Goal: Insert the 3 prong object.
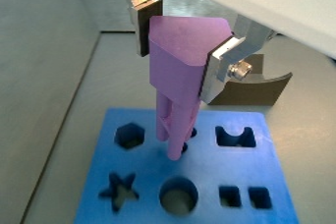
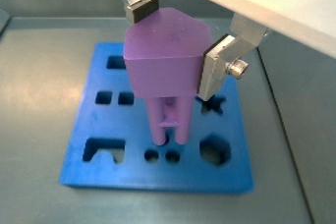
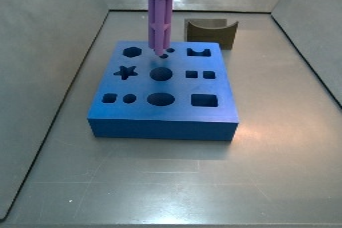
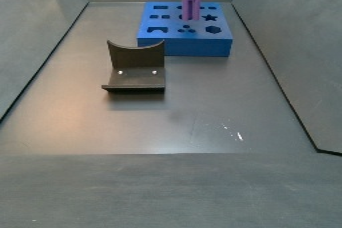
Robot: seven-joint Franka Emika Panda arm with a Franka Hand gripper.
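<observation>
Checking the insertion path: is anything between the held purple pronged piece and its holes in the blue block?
Nothing visible. The gripper holds the light-purple plastic 3 prong object upright, its tips right at the blue slab's small holes. The dark olive arch-shaped block sits apart.

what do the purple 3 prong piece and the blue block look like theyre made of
The 3 prong object, held upright in the gripper over the blue block, looks like matte plastic: even light-purple colour, dull sheen. The block also looks like plastic, perhaps printed or moulded: uniform saturated blue, crisp cut-out holes, faint gloss. Neither can be confirmed from looks alone.

Matt purple plastic 3 prong object (image 2: pixel 168 66), silver hand (image 2: pixel 180 41)
</observation>
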